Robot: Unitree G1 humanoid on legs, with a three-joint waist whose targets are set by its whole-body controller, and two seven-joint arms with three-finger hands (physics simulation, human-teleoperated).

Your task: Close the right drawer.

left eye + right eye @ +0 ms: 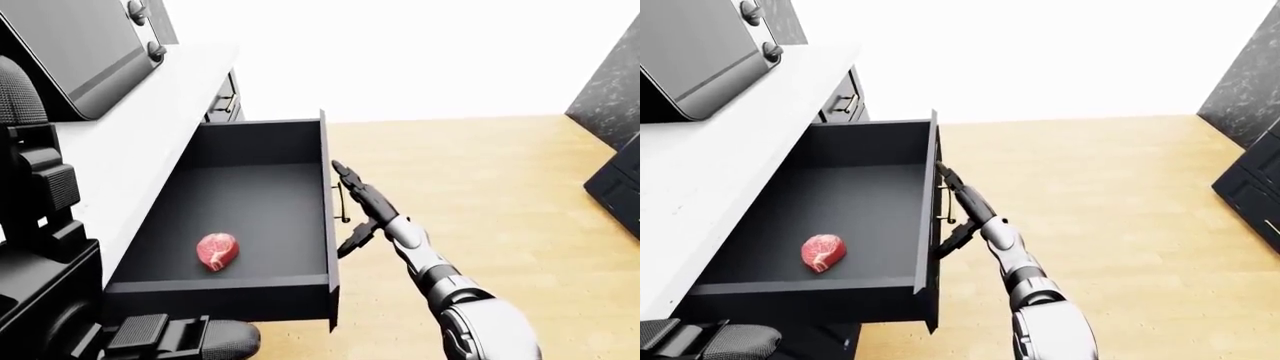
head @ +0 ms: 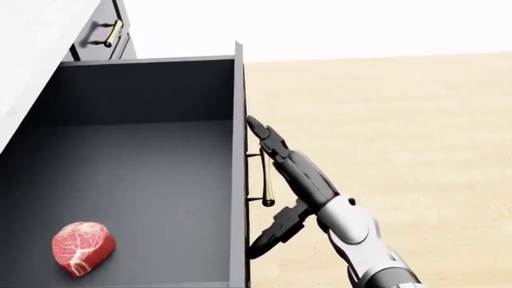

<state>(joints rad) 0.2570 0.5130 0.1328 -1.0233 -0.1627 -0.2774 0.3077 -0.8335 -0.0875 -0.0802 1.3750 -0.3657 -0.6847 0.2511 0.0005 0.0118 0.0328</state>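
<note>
The right drawer (image 1: 250, 202) is dark grey and stands pulled far out from under the white counter (image 1: 150, 127). Its front panel (image 2: 238, 168) carries a brass handle (image 2: 266, 180). A raw red steak (image 2: 81, 246) lies on the drawer floor at the lower left. My right hand (image 2: 264, 186) is open against the outer face of the front panel, its long fingers (image 2: 268, 141) stretched up beside the handle and the thumb (image 2: 272, 234) spread below it. Dark parts of my left arm and hand (image 1: 170, 337) show at the bottom left of the left-eye view; its fingers are unclear.
A grey oven-like appliance with knobs (image 1: 80, 45) stands on the counter at the upper left. A shut drawer with a brass handle (image 2: 112, 33) is beyond the open one. Dark cabinets (image 1: 620, 187) stand at the right edge. A wooden floor (image 1: 500, 187) lies to the right of the drawer.
</note>
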